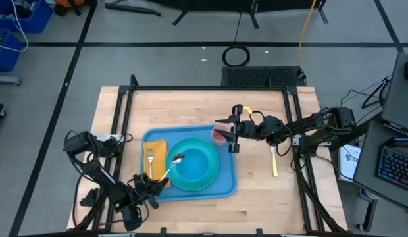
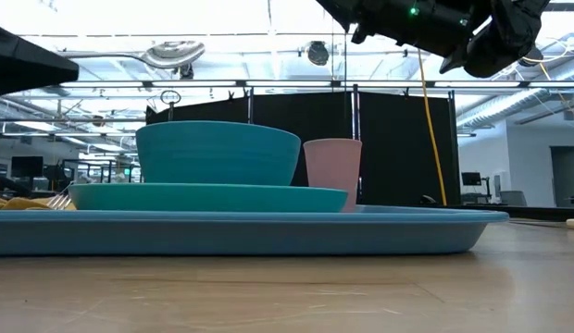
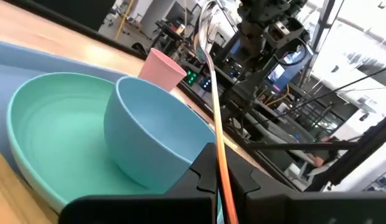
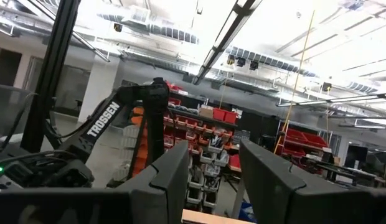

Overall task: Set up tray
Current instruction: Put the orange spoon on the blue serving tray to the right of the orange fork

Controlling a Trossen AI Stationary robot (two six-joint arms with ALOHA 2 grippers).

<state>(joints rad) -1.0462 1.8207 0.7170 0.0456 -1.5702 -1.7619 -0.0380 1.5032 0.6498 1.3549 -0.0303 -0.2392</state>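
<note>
Blue tray, flat, long axis left-right, plate inside

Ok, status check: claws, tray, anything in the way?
Left claw shut on spoon, held over bowl. Right claw open above pink cup. Tray holds plate, napkin, fork. Nothing blocking.

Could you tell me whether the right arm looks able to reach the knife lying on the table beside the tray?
Probably yes: the knife lies alone on bare wood, low down and just to the right of the open, empty right gripper.
</note>
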